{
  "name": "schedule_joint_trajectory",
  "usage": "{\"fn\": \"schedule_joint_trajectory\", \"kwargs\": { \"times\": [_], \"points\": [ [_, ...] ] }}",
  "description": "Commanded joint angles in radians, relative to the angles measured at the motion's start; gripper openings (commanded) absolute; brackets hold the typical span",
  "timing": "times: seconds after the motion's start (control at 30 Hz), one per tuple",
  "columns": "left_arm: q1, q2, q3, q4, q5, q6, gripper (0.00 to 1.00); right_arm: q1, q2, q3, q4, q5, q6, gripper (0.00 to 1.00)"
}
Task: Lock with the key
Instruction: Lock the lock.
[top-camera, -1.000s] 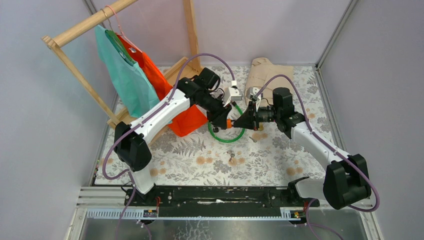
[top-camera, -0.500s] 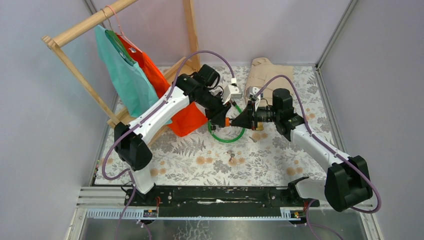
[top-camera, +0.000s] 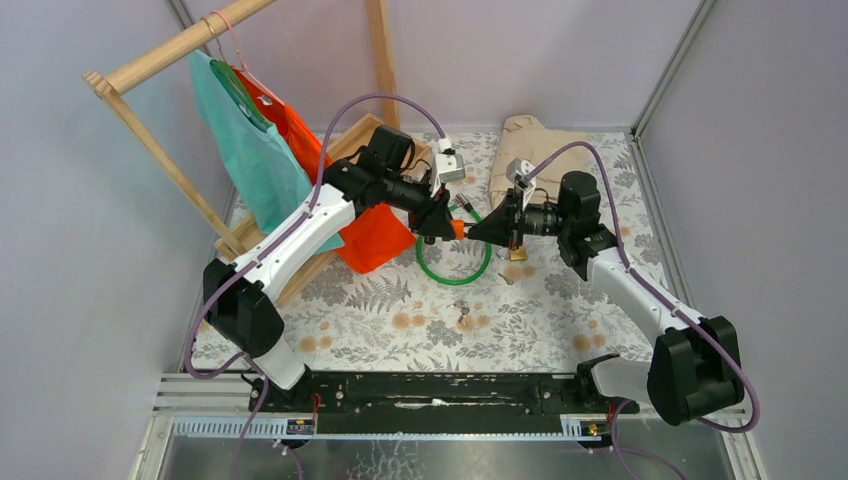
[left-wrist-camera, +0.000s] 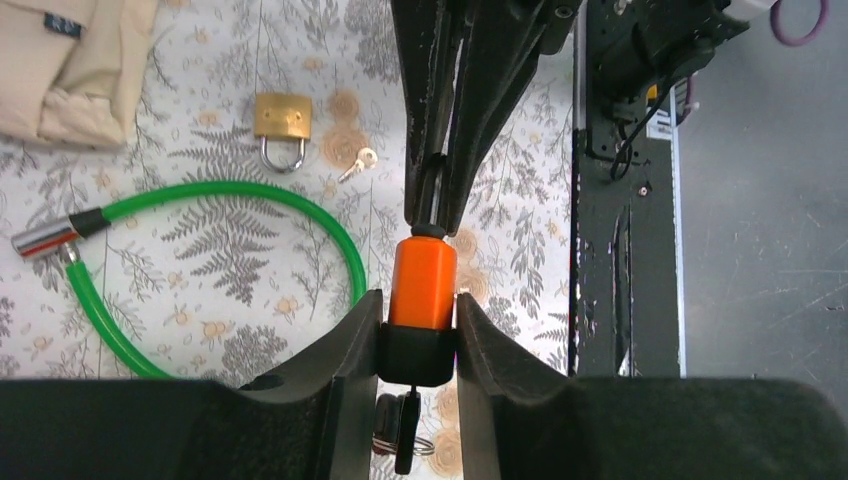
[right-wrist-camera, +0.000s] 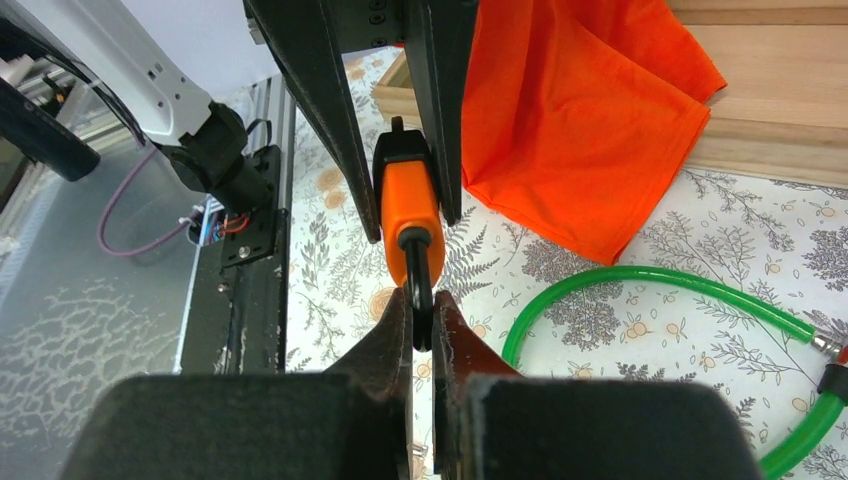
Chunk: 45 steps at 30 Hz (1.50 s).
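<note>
Clamping the orange lock (left-wrist-camera: 423, 282) above the green cable (left-wrist-camera: 250, 190) in the left gripper (left-wrist-camera: 418, 335), we pinch the black stub at its end with the right gripper (right-wrist-camera: 421, 312), coaxial with the lock.

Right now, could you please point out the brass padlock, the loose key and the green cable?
brass padlock (left-wrist-camera: 283, 115), left wrist view, brass body.
loose key (left-wrist-camera: 357, 160), left wrist view, its middle.
green cable (left-wrist-camera: 240, 186), left wrist view, upper arc.

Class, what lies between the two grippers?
The orange lock body: left gripper clamps its black end, right gripper pinches a black stub at the other. Both wrist views show it.
</note>
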Motion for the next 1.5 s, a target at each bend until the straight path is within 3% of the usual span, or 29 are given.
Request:
{"fn": "schedule_joint_trajectory", "kwargs": {
  "times": [0.0, 0.6, 0.97, 1.23, 1.47],
  "points": [
    [0.026, -0.061, -0.030, 0.359, 0.103, -0.063, 0.24, -0.009, 0.001, -0.016, 0.087, -0.082, 0.141, 0.00],
    [0.097, -0.103, -0.177, 0.497, 0.160, -0.142, 0.58, -0.064, -0.014, -0.008, 0.180, -0.126, 0.245, 0.00],
    [0.123, -0.137, -0.266, 0.554, 0.304, -0.148, 0.89, -0.093, -0.022, 0.007, 0.187, -0.135, 0.268, 0.00],
    [0.119, -0.147, -0.373, 0.695, 0.290, -0.196, 0.90, -0.094, -0.022, 0.006, 0.230, -0.149, 0.311, 0.00],
    [0.105, -0.122, -0.382, 0.758, 0.299, -0.235, 0.77, -0.094, -0.026, -0.005, 0.249, -0.148, 0.322, 0.00]
  ]
}}
